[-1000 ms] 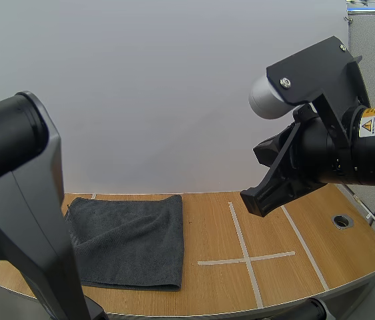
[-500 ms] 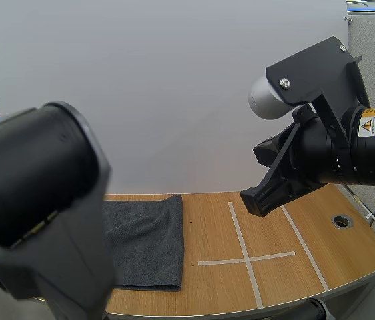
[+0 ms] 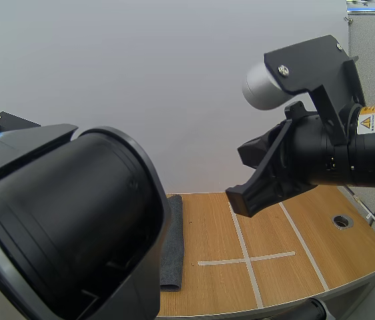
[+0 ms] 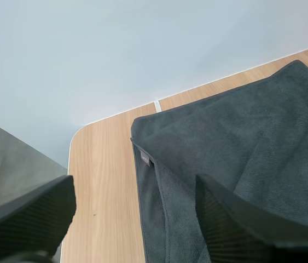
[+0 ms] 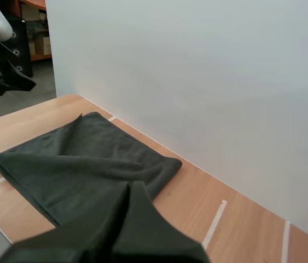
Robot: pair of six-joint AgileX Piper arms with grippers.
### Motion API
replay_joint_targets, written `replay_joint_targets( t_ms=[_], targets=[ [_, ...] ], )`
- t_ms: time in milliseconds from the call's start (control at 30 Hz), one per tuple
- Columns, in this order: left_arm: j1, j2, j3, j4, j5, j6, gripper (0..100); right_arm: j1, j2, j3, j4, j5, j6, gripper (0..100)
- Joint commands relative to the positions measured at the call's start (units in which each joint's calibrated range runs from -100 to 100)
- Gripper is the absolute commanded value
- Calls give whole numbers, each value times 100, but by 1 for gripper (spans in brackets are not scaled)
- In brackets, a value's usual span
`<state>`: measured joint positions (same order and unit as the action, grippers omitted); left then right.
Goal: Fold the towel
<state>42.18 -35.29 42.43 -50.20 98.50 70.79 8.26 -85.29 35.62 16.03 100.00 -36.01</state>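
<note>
Our left arm's dark housing [image 3: 67,220] takes up the lower left of the high view and covers most of the towel [image 3: 172,243]. A narrow grey strip of the towel shows beside the housing, low and a little left of centre, flat on the wooden table [image 3: 307,267]. To the right of that strip, apart from it, a white tape cross [image 3: 246,257] is laid on the wood, and a small round hole [image 3: 342,221] sits near the table's right edge.

In the left wrist view our left gripper [image 4: 133,183] is well above the table and towel, beside the table's rounded end. Its fingers [image 4: 28,219] are spread wide — one over bare wood, the other over the cloth — with nothing between them. A small label [image 4: 144,160] sits at the towel's edge there, and the cloth looks doubled, one layer lying over another.

Our right gripper [image 3: 244,198] hangs in the air right of centre in the high view, above the far arm of the tape cross and well apart from the towel. In the right wrist view its fingers [image 5: 143,230] are pressed together as one dark wedge, holding nothing. Beyond them the dark grey towel lies along the white back wall [image 5: 197,82], one end rounded like a fold and the other end's corner slightly lifted.
</note>
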Motion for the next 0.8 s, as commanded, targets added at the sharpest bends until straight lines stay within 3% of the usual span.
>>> replay_joint_targets(
  t_ms=[0,167,300,767],
  targets=[
    [5,31,-37,-249,150,121,100,-21,151,23,361,0,261,0],
    [5,31,-37,-464,150,129,100,-21,462,23,3,0,736,0],
    [5,31,-37,-748,150,129,100,-21,515,23,-10,0,736,0],
    [5,31,-37,-771,150,129,100,-21,515,23,-135,0,736,0]
  ],
)
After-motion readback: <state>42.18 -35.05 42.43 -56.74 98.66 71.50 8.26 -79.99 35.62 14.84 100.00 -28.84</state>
